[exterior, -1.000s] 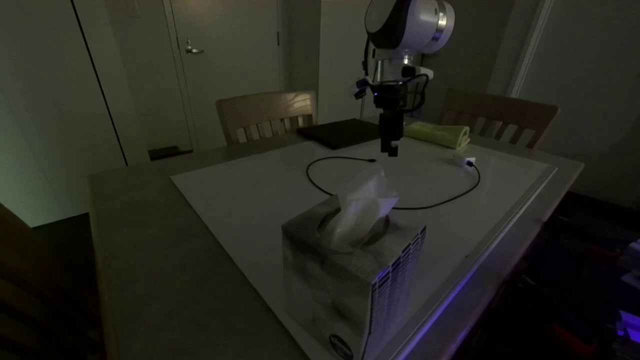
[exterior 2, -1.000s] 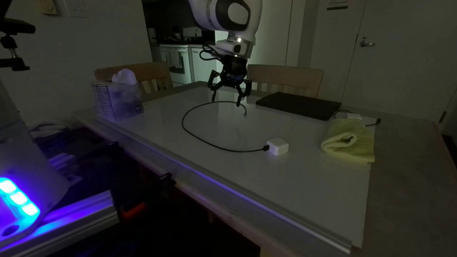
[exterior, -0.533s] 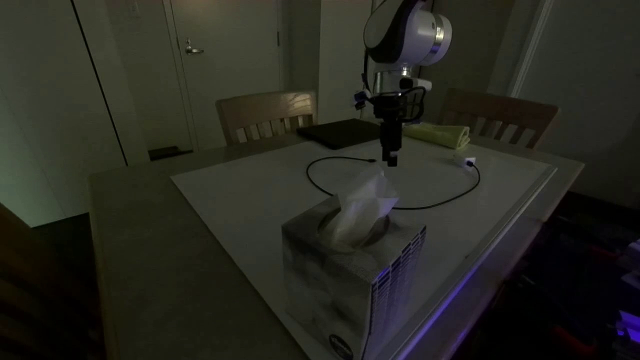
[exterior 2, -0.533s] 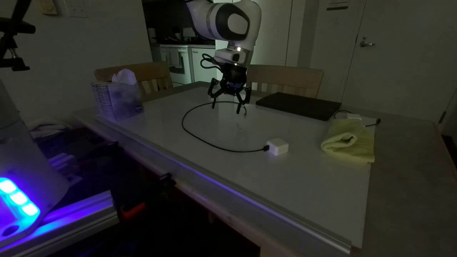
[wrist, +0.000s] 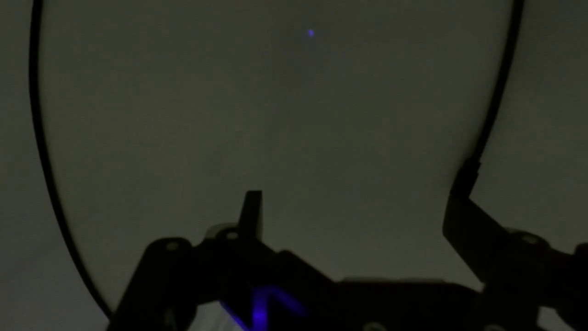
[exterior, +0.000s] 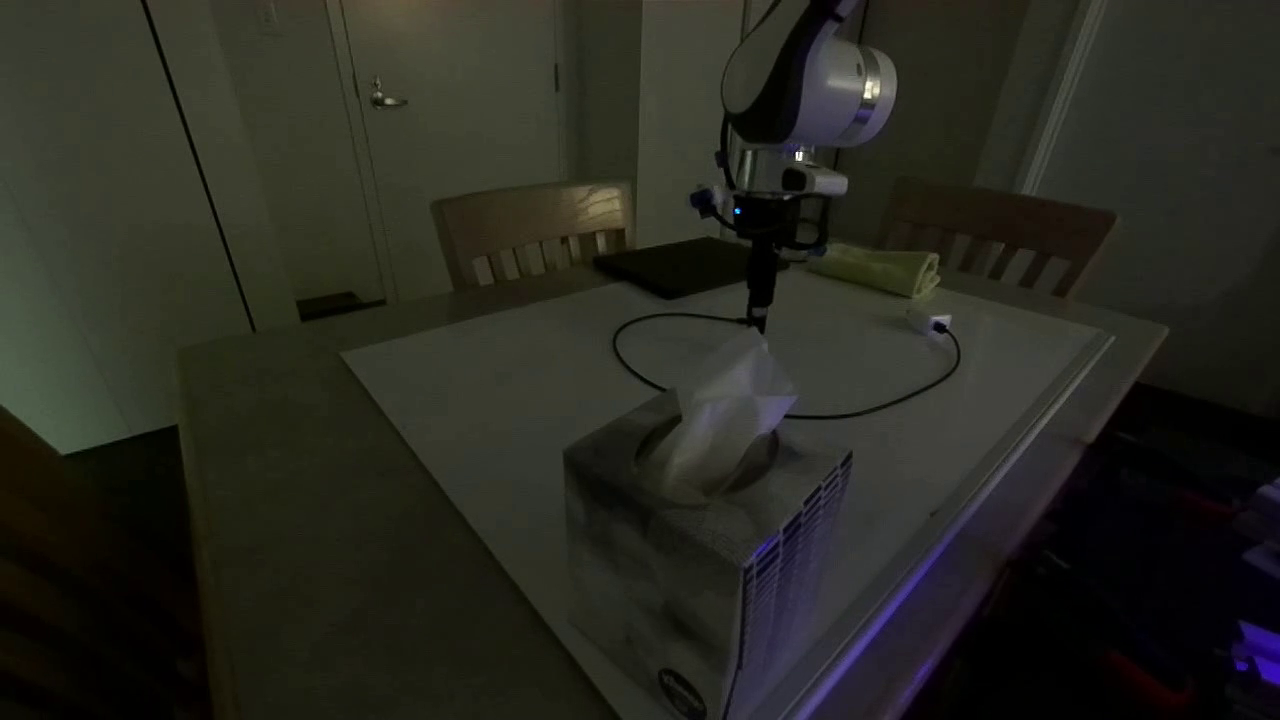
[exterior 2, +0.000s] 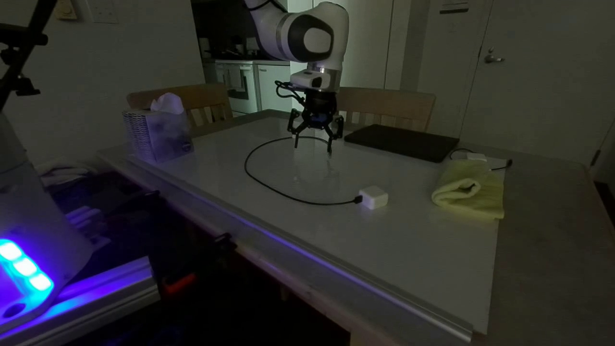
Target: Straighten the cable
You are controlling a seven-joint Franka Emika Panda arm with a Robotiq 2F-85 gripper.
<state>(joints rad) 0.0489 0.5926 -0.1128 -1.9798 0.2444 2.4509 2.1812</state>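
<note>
Table [exterior: 330,470], white board [exterior 2: 408,250] on top, cable [wrist: 35,78] lying on the board in one wide arc, no crossings I can see, so one long pull should do most of it. I'd expect it light and soft, with some spring in the curve; jacket probably not slippery, but it's thin, so the jaws would have to come nearly together, right down at the board. Gripper [exterior 2: 313,148] hangs low over the free end, jaws wide apart, only board showing between them. White block [exterior 2: 374,197] has the far end plugged in; I'd guess light, nothing visible pins it, so it may skid, swivel or come off once the cable goes taut. Connector [wrist: 466,174] on the free end is likely the fragile bit: seen from the wrist, one fingertip [wrist: 473,234] overlaps it and hides the tip; touching or just above, can't tell. I'd shift that way until it sits between the jaws, then pinch its body where the cable enters, not the tip; the cable runs roughly square to the closing direction there.
</note>
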